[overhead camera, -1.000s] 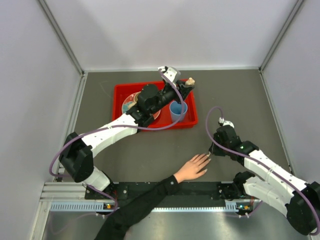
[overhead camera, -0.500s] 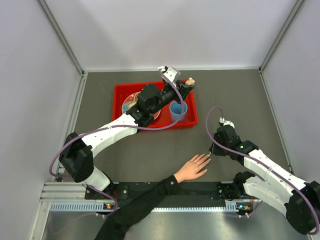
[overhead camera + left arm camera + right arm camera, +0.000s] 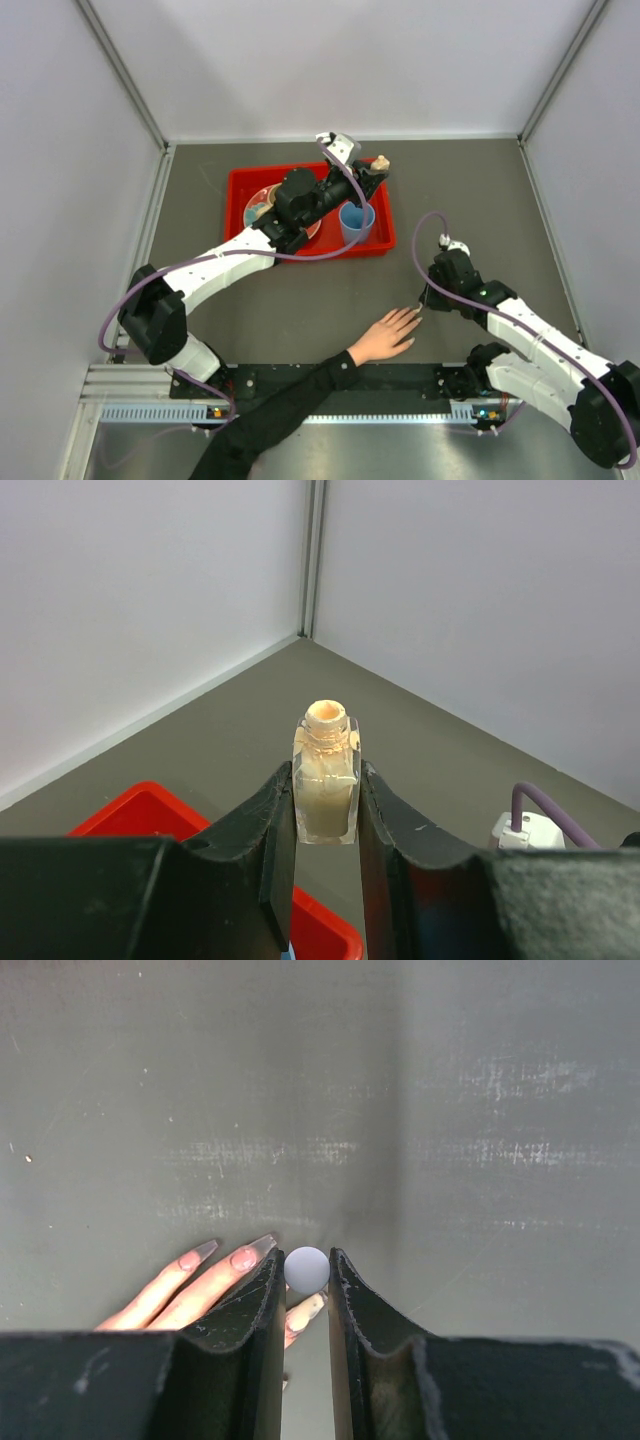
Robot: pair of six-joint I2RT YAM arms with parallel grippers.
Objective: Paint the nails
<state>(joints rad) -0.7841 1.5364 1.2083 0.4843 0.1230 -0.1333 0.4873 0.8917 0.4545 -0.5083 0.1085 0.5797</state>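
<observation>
Left end effector (image 3: 326, 777) is clamped on a small square glass bottle (image 3: 326, 780), its two fingers pressing the bottle's flat sides. The bottle stands upright with its neck uncapped and holds a pale cream liquid. From the top view this end effector (image 3: 372, 173) hangs over the far right corner of a red tray (image 3: 240, 176), with the bottle (image 3: 380, 161) at its tip. A blue cup (image 3: 356, 222) stands in the tray just beside the arm, and a round dish (image 3: 259, 206) lies in the tray's left part, half hidden by the arm.

Right end effector (image 3: 305, 1263) is closed on a small grey round knob (image 3: 307, 1269), seen end-on; it may be the top of a brush handle, but whatever is below it is hidden. In the top view this end effector (image 3: 421, 303) sits right at the fingertips of a human hand (image 3: 385, 336).

That hand lies flat on the grey surface (image 3: 470, 200) near its front edge, between the two arm bases, fingers spread and pointing toward the right arm, a black sleeve (image 3: 290, 400) behind it. The nails (image 3: 244, 1258) are long and pointed; two show a pinkish colour just left of the knob, and a third fingertip lies under the closed fingers.
</observation>
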